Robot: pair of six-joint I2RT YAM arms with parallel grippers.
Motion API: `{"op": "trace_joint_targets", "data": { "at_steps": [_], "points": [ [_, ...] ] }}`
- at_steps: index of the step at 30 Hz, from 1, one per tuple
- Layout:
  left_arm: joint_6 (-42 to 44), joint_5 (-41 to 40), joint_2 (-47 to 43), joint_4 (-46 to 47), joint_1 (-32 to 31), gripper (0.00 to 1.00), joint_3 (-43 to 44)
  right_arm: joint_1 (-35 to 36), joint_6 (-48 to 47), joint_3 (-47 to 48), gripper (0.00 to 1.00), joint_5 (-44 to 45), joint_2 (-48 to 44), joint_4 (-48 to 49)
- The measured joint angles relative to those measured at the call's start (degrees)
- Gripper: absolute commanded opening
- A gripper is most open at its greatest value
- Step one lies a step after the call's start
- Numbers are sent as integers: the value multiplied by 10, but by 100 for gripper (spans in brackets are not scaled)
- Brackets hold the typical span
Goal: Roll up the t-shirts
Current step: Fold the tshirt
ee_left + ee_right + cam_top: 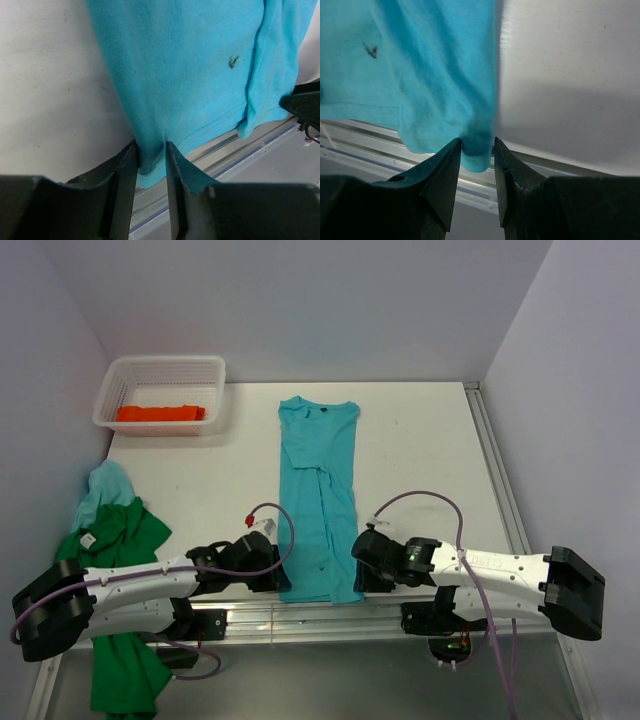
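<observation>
Between the fingers of the left hand [151,148] sits the near left corner of the turquoise t-shirt [190,75]. The two fingers are parted around a fold of its hem. The right hand [476,143] is open the same way around the near right corner, with a lobe of cloth bunched between its fingers and drooping just below them. Both corners lie over the aluminium rail [235,145] at the desk's near edge.

Seen from above, the two hands flank the hem, the left hand [275,575] on one side and the right hand [365,560] on the other, and the shirt is between them. From the hands the turquoise t-shirt [318,490] stretches away in a long narrow strip, flat on the white desk [420,440], with its sides folded in and its collar at the far end. A small dark mark [232,61] shows on the cloth a little beyond the hem.

Out past the left hand, beside the left arm, a dark green t-shirt [120,540] lies rumpled and hangs over the desk's near edge. A pale blue t-shirt [105,485] touches its far side. Farther off, well apart from both hands, a white mesh basket [165,365] holds an orange t-shirt [160,413].
</observation>
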Motion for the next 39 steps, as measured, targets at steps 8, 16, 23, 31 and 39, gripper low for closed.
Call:
{"op": "trace_joint_targets", "data": {
  "at_steps": [8,16,23,31,39],
  "points": [
    [-6,11,-12,1,0,51,-2,6,4,-22,38,-16,6,17],
    [-11,21,-53,-28,0,48,-18,19,5,-22,35,-22,3,21],
    [-23,32,-48,-12,1,12,-34,20,5,-23,4,-26,7,23],
    [-21,43,-31,5,1,0,-33,20,3,-21,0,-25,4,16],
    [3,43,-38,-53,15,0,-13,20,-17,32,0,-12,-1,-23]
  ]
}}
